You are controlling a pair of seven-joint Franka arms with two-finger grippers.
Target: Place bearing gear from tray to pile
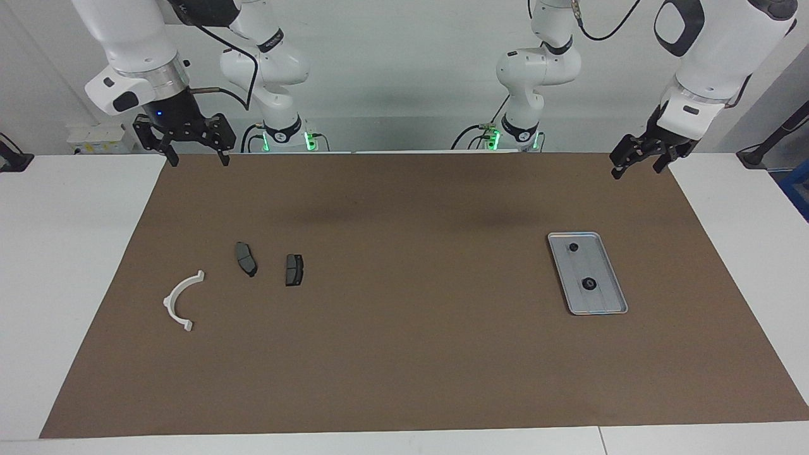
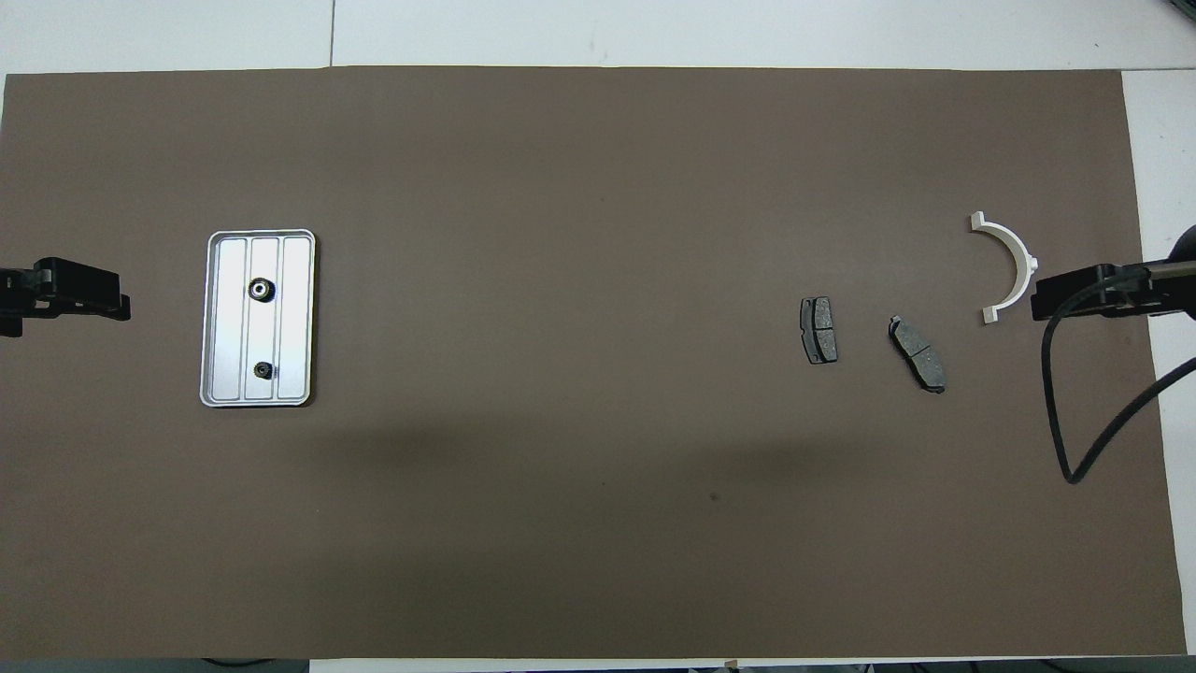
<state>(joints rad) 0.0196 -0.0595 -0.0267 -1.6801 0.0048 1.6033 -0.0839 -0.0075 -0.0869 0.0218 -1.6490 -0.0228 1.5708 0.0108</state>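
On the tray [image 1: 612, 303] I see two bearing gears [image 1: 588, 284], twelve and six o'clock; left gripper [image 1: 638, 163] and right gripper [image 1: 196, 156] wait wide open, empty; pile [image 1: 246, 259] untouched.

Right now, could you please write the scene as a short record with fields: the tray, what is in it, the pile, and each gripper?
tray: silver tray on the brown mat, toward the left arm's end
in tray: two small dark gears, one nearer to the robots, the other farther
pile: white half-ring and two dark pads, toward the right arm's end, apart from each other
left gripper: open, empty, raised over the mat's edge, waiting
right gripper: open, empty, raised over the mat's edge, waiting
task state: not begun
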